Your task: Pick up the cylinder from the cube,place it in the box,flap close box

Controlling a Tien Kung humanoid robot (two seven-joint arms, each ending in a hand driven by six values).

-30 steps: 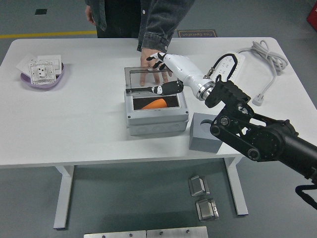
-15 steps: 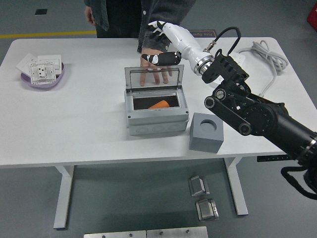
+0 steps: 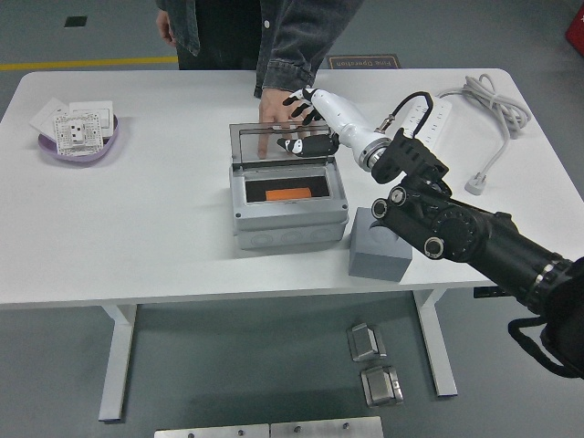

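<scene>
So the right hand [image 3: 306, 128] has dropped back down since half a second ago. It was up high past the far side of the grey junction box [image 3: 288, 208], and now it's right at the clear hinged lid [image 3: 283, 144], level with its top edge. The orange cylinder [image 3: 287, 193] also reads differently: it looked tilted in the box before, now it lies flat along the bottom.

The hand is empty, fingers loosely spread, thumb hanging right by the lid's near face. Can't tell if it's actually touching.

The cylinder's done with, it's inside the box. The grey cube [image 3: 379, 248] sits just right of the box, half hidden by the arm.

What's left is the flap. It looks like thin stiff clear plastic on a hinge, light and probably slick, so I wouldn't pinch it. I'd push the top edge from behind and let it swing down toward the box front.

One snag: a person's hand [image 3: 274, 119] is reaching down right behind the box.

Left arm isn't visible.
</scene>
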